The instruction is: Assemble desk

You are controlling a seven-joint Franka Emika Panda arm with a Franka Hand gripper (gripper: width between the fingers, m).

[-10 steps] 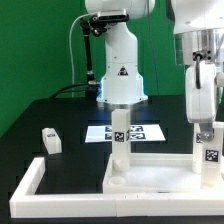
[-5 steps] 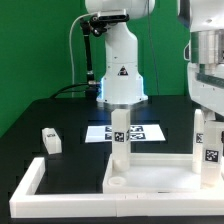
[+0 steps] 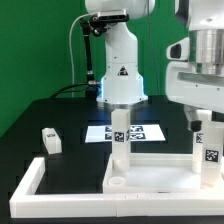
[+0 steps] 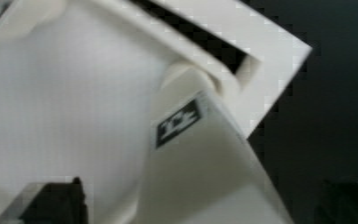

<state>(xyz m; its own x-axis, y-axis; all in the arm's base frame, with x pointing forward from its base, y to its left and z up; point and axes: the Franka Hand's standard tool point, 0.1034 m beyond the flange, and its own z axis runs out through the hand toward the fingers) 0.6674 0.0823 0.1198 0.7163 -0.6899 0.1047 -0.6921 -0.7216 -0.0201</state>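
The white tabletop panel [image 3: 150, 176] lies flat at the front of the black table. Three white tagged legs stand upright on it: one near the middle [image 3: 120, 138] and two at the exterior view's right [image 3: 206, 152]. My gripper [image 3: 205, 122] hangs open just over the top of one of the right legs, its fingers either side of the leg's tip and apart from it. In the wrist view this leg [image 4: 202, 150] with its tag runs down between the dark fingers [image 4: 55, 205], over the pale tabletop [image 4: 69, 90]. A fourth leg [image 3: 50, 140] lies loose at the exterior view's left.
The marker board [image 3: 140, 131] lies behind the middle leg, in front of the robot's base [image 3: 120, 85]. A long white border rail [image 3: 30, 182] runs round the front and the exterior view's left of the tabletop. A green wall stands behind.
My gripper has opened and let go of one of the right legs. The leg stays standing on the tabletop.
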